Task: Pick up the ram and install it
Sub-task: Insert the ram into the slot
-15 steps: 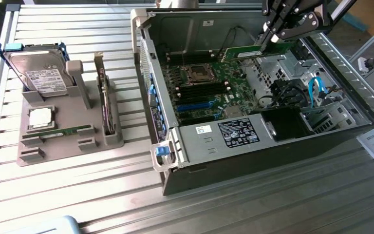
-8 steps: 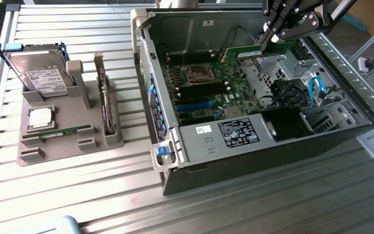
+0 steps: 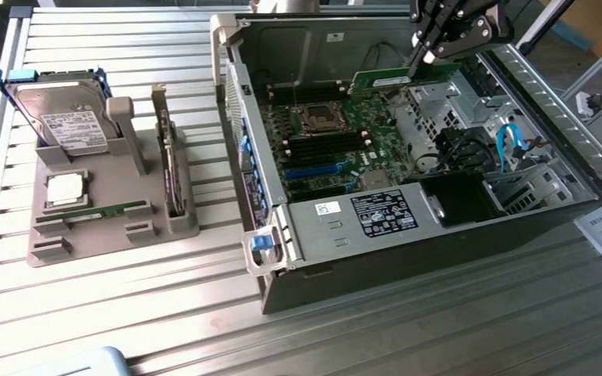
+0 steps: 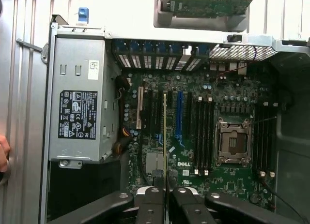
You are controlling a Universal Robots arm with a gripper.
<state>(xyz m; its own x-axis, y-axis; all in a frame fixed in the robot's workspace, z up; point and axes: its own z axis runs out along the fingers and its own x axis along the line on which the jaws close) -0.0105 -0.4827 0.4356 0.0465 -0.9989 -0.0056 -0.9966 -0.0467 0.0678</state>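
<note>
A: Exterior view: where is the ram (image 3: 397,79)?
B: Lifted inside the open grey metal computer case (image 3: 552,102), above the green motherboard (image 3: 322,157). It is a long, thin, flat green board.
A: State of the fingers (image 4: 152,207)?
B: Black, clenched on the ram's upper edge. Wrist view shows it edge-on, a thin line.

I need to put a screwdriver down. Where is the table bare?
Bare table spans the exterior view's foreground, bordered by the holder and the computer case; a narrow strip runs between them. Inside the case is crowded, where the gripper holds the ram.
</note>
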